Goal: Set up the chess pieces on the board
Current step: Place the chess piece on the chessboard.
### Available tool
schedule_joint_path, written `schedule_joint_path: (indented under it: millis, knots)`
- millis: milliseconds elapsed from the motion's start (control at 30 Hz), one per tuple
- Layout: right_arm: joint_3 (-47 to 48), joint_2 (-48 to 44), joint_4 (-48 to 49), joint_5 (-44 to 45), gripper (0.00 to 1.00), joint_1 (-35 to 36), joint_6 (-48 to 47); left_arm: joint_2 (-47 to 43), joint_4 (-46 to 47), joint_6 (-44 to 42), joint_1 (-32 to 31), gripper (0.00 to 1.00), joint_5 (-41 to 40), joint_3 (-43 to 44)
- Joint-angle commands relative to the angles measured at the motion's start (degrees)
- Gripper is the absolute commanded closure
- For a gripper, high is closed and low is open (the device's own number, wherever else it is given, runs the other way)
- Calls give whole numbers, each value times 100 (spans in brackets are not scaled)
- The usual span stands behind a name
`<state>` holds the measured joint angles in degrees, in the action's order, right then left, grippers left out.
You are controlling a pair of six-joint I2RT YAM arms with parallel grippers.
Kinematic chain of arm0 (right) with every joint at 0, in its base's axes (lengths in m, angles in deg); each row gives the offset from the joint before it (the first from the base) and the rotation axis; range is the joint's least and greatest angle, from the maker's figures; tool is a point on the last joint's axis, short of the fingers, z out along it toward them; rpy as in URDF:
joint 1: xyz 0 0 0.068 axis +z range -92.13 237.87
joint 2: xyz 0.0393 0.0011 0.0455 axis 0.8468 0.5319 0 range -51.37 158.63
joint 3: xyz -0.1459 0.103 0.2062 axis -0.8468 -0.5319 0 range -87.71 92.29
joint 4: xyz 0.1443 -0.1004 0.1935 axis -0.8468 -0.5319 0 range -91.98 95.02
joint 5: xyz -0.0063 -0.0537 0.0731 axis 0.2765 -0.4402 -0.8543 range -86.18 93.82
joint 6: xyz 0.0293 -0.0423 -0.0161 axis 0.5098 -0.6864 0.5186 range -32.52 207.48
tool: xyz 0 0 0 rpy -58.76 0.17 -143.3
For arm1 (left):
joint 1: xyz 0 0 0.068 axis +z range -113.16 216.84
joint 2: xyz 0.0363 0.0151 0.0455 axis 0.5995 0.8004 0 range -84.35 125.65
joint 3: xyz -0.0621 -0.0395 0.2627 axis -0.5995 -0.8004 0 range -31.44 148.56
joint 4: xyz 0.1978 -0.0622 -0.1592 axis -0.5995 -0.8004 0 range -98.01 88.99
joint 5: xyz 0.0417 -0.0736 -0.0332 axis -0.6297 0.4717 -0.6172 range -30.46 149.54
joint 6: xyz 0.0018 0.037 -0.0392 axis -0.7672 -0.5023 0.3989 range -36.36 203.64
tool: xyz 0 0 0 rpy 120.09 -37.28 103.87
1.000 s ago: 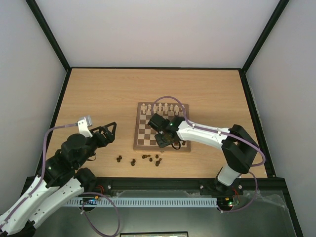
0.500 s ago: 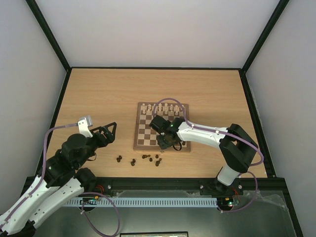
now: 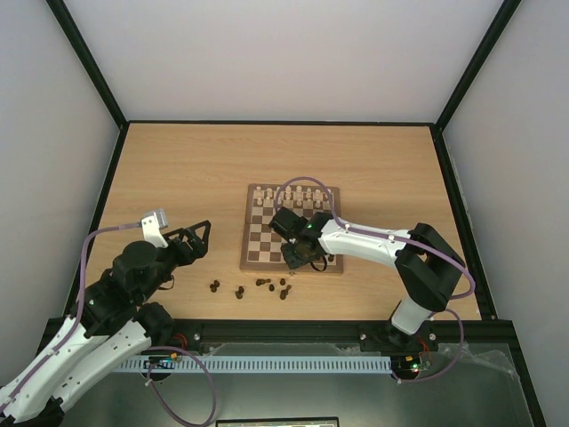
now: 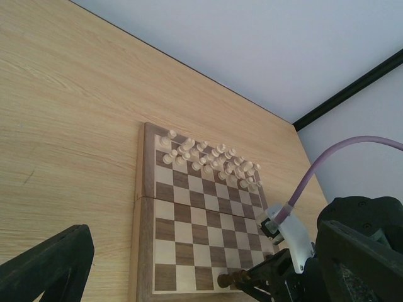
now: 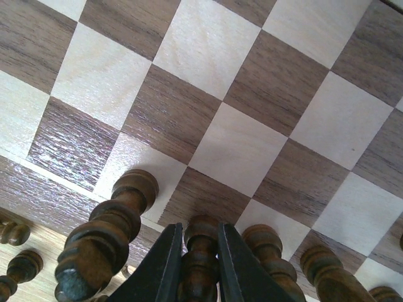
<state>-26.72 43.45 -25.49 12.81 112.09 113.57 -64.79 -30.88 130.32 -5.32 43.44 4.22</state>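
My right gripper (image 5: 200, 236) is shut on a dark brown chess piece (image 5: 200, 255), held low over a dark square in the near row of the board (image 5: 239, 151). Other dark pieces stand beside it, one on the left (image 5: 110, 233) and several on the right (image 5: 267, 248). From above, the right gripper (image 3: 299, 258) sits at the near edge of the board (image 3: 258, 240). Several dark pieces (image 3: 262, 285) lie loose on the table in front of the board. My left gripper (image 3: 197, 238) hangs open and empty, left of the board.
Cream pieces (image 3: 289, 197) fill the board's two far rows, also seen from the left wrist as cream pieces (image 4: 208, 157). The right arm (image 3: 382, 245) reaches across the board's near right corner. Black frame posts and pale walls bound the wooden table (image 3: 178, 169).
The right gripper has shifted slightly over the board's near edge with the dark piece still in it. The left arm has not moved.
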Motion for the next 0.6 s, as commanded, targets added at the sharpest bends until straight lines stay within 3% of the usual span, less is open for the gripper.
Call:
schedule_joint_path:
  millis: [0, 567]
  knots:
    - [13, 29, -66, -33, 90, -25, -42, 22, 130, -62, -15, 1, -67, -66]
    - [105, -27, -89, 38, 78, -26, -43, 22, 143, -83, -12, 1, -113, -79]
